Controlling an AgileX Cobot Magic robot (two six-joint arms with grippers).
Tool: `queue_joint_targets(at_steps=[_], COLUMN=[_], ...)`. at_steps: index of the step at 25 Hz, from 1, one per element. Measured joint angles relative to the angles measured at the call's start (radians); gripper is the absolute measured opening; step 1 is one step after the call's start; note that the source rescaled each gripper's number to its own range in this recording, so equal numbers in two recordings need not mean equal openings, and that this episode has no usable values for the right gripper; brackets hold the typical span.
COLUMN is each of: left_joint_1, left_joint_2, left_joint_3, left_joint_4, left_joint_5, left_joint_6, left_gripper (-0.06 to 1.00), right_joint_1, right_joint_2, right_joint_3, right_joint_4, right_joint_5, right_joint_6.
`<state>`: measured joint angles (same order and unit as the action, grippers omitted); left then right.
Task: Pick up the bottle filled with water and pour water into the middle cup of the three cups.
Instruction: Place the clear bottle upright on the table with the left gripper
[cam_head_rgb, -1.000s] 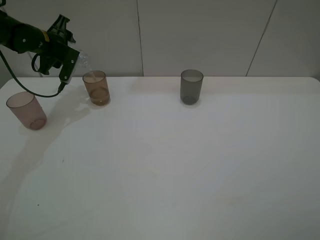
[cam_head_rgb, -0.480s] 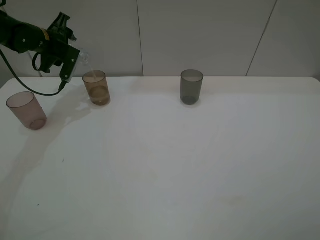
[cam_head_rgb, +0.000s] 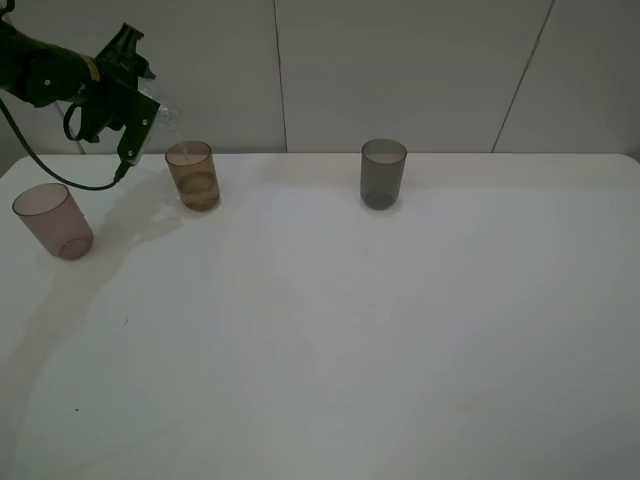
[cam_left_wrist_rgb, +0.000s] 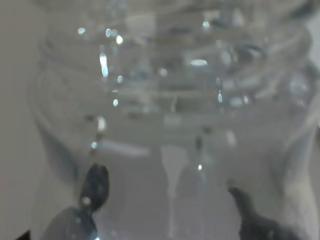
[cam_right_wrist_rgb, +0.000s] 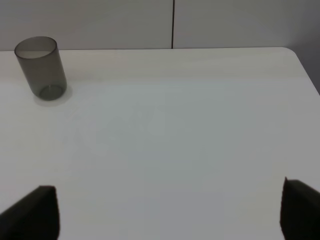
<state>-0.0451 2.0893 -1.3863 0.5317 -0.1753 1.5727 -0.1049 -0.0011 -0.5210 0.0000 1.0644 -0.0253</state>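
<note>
My left gripper (cam_head_rgb: 148, 112) is shut on the clear bottle (cam_head_rgb: 166, 117) and holds it tilted, neck pointing down toward the amber middle cup (cam_head_rgb: 193, 176), which has water in its bottom. The bottle fills the left wrist view (cam_left_wrist_rgb: 170, 115), blurred and close, with the dark fingertips (cam_left_wrist_rgb: 95, 185) at its sides. The pinkish-mauve cup (cam_head_rgb: 52, 221) stands at the left, the dark grey cup (cam_head_rgb: 383, 174) at the right of the amber one. The grey cup also shows in the right wrist view (cam_right_wrist_rgb: 41, 68). My right gripper (cam_right_wrist_rgb: 170, 210) is open, away from all cups.
The white table (cam_head_rgb: 350, 330) runs to a pale wall at the back. A black cable (cam_head_rgb: 50, 170) hangs from the left arm over the table's back left corner. The table's right edge (cam_right_wrist_rgb: 306, 70) shows in the right wrist view.
The left gripper has lifted a little with the bottle, and the stream of water into the amber cup has thinned out. The cups have not moved.
</note>
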Motion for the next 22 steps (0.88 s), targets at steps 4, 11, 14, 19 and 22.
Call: queue_joint_targets(at_steps=[4, 11, 14, 19, 22], left_joint_1=[0.0, 0.0, 0.0, 0.0, 0.0], left_joint_2=[0.0, -0.001, -0.001, -0.001, -0.001], left_joint_3=[0.0, 0.0, 0.0, 0.0, 0.0], left_joint_4=[0.013, 0.027, 0.051, 0.067, 0.068], left_joint_5=[-0.009, -0.024, -0.029, -0.046, -0.057], left_joint_6=[0.001, 0.001, 0.001, 0.001, 0.001], left_gripper=[0.01, 0.01, 0.01, 0.01, 0.01], right_joint_1=[0.0, 0.0, 0.0, 0.0, 0.0], right_joint_2=[0.0, 0.0, 0.0, 0.0, 0.0], right_joint_3=[0.0, 0.0, 0.0, 0.0, 0.0], right_joint_4=[0.0, 0.0, 0.0, 0.0, 0.0], right_joint_5=[0.0, 0.0, 0.0, 0.0, 0.0], right_joint_6=[0.0, 0.0, 0.0, 0.0, 0.0])
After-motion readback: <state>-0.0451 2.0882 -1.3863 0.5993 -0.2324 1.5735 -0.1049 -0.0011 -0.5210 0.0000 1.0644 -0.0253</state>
